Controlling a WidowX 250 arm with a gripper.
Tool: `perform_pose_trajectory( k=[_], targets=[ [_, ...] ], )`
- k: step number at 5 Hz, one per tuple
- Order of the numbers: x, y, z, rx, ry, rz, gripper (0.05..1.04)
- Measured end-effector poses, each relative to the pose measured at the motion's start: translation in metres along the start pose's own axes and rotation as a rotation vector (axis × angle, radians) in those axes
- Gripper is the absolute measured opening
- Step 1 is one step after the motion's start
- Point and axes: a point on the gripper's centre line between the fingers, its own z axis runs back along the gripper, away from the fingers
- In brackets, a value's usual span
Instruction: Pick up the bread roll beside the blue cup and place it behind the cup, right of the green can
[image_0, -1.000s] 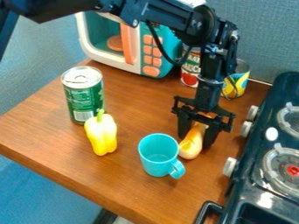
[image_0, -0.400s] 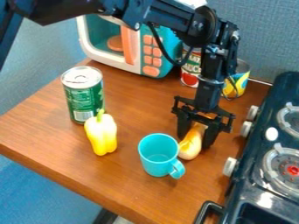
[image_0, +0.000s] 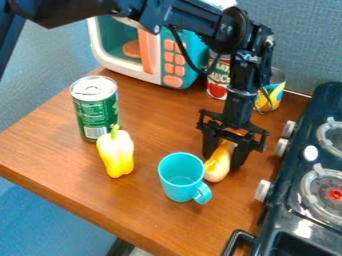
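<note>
Tool (image_0: 222, 162) partly open, approx the width of the tan/yellow squash (image_0: 217, 171); one finger each side, squash fills the gap, so looks gripped. Squash tilted, rounded end down at worktop (image_0: 50, 145) level, upper end up betw. the fingers. Can't confirm if its btm touches the worktop. Loc: R of turq. mug (image_0: 175, 191), L of stove (image_0: 280, 205).

Containers: mug upright, open top, inner wall + part of floor visible; handle pts lower R, near squash. Green can (image_0: 97, 114) upright, metal lid on, contents n/a; yellow pepper (image_0: 117, 159) just in front of it, stem up. Toy microwave (image_0: 162, 60) at back, orange disc (image_0: 132, 49) inside, seen thru the door. Red/white can (image_0: 218, 82) and yellow/blue can (image_0: 270, 95) at back, near the wall (image_0: 304, 45).

Occluded/cut: arm covers pt of microwave top and pts of both rear cans. Squash upper end partly behind tool, exact contact pts unclear. Stove cut off at R edge; black handle (image_0: 234, 242) cut at btm.
</note>
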Motion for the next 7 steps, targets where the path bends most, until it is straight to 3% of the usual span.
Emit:
perform_pose_trajectory(
  k=[1,2,4,5,7],
  targets=[
    [-0.007,0.008,0.006,0.007,-0.023,0.01,0.703],
    [-0.013,0.023,0.02,-0.006,-0.068,0.038,0.703],
    [-0.021,0.046,0.034,-0.047,-0.103,0.043,0.703],
    [-0.002,0.059,0.048,-0.064,-0.14,0.051,0.703],
    [0.031,0.069,0.04,-0.092,-0.111,0.034,0.703]
  ],
)
